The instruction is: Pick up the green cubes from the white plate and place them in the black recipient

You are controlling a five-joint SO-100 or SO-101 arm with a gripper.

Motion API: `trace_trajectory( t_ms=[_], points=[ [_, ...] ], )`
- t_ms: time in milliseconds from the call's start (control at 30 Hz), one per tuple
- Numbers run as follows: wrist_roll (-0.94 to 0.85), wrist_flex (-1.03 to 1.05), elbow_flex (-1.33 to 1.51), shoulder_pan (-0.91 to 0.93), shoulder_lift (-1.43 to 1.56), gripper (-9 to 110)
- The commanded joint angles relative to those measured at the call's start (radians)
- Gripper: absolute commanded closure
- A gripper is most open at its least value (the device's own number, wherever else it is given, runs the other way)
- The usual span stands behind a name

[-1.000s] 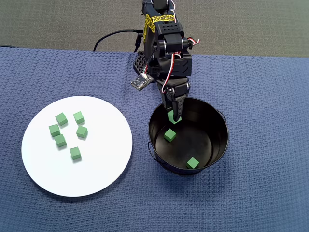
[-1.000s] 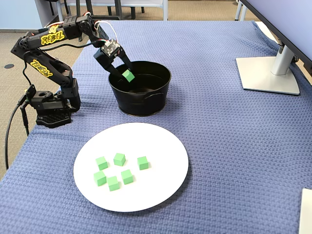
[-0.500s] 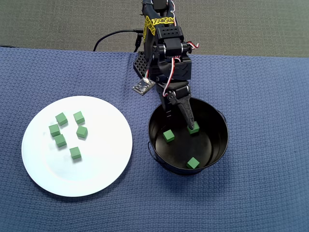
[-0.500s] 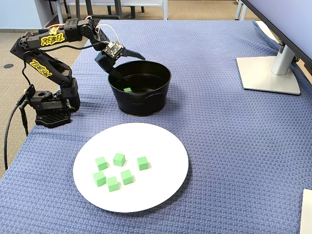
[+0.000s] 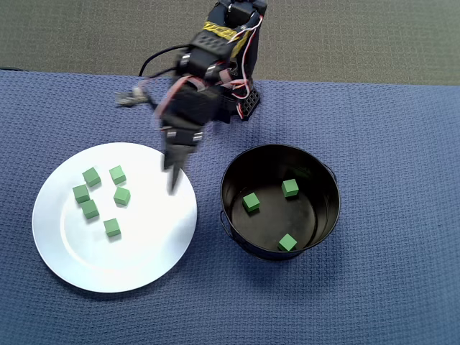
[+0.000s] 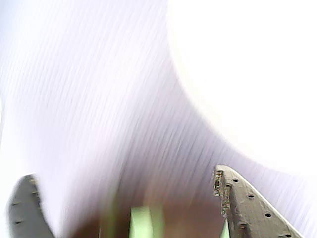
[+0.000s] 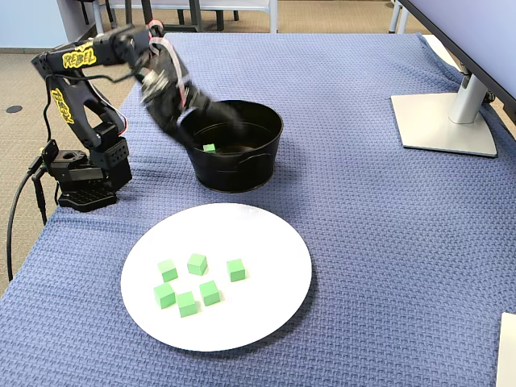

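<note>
**Arm held over the plate's edge, cubes split between plate and pot**

Six green cubes point(image 5: 100, 201) are lying in a loose cluster on the white plate point(image 5: 144, 266), toward its left half in the overhead view. Three more cubes point(image 5: 251, 201) are resting on the floor of the black pot point(image 5: 327, 215), which is standing just beside the plate, to its right in that view. Both are set on a blue woven cloth point(image 5: 395, 144).

The arm point(image 7: 81, 60) is being held bent forward from its base point(image 7: 85, 181), with the gripper point(image 5: 173, 176) pointing down over the plate's upper right edge, between the cube cluster and the pot. It is blurred in the overhead and fixed views. In the wrist view the two fingers point(image 6: 247, 203) are seen well apart at the lower corners, so the jaws are standing open, with nothing clearly held between them; a blurred green patch is showing at the bottom edge. A monitor stand point(image 7: 451, 121) is standing at the far right of the cloth.
</note>
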Motion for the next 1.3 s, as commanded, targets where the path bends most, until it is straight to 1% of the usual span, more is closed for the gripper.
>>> trace_trajectory(
  t_ms=[0,300,400,633,733,1067,1267],
  points=[
    [0.014,-0.071,-0.051,0.147,-0.095,73],
    [0.074,-0.160,-0.020,0.291,-0.265,76],
    [0.118,-0.195,-0.075,0.334,-0.376,77],
    [0.198,-0.215,-0.156,0.354,-0.534,78],
    [0.189,-0.164,-0.175,0.334,-0.551,78],
    [0.242,0.048,-0.431,0.253,-0.707,78],
    [0.252,0.156,-0.523,0.212,-0.802,78]
  ],
)
